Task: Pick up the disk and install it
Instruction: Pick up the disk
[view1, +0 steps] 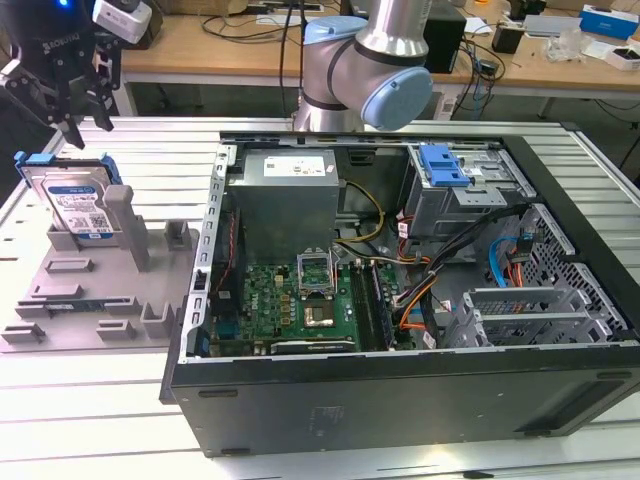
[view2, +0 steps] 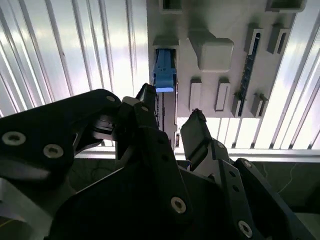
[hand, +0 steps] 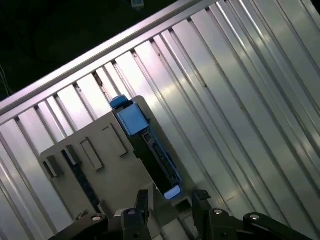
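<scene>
Bright blue plastic frames the disk (view1: 75, 205), a silver drive with a blue-and-white label. It stands on edge, leaning a little, in a slot of the grey fixture plate (view1: 85, 295). The plate lies on the ribbed aluminium bench (view1: 110, 420), toward the bench edge at the exterior view's left. It sits just beside the open computer case (view1: 400, 395) that fills the middle of the bench.

The gripper (view1: 88, 128) hangs above the disk and is apart from it, with open air between the fingertips and the bracket's top edge. Its two dark fingers (hand: 142, 200) are spread wide and have hold of nothing.

In the first wrist view the disk is edge-on, a narrow dark strip capped in blue at each end. Its long axis runs straight into the gap between the fingers. As I judge it, the disk lies directly below the gripper. One finger stands to each side of its thin edge, so the opening spans the drive's thickness, not its length. The arm's (view1: 385, 60) grey and blue elbow rises behind the case at the bench's far edge.
</scene>
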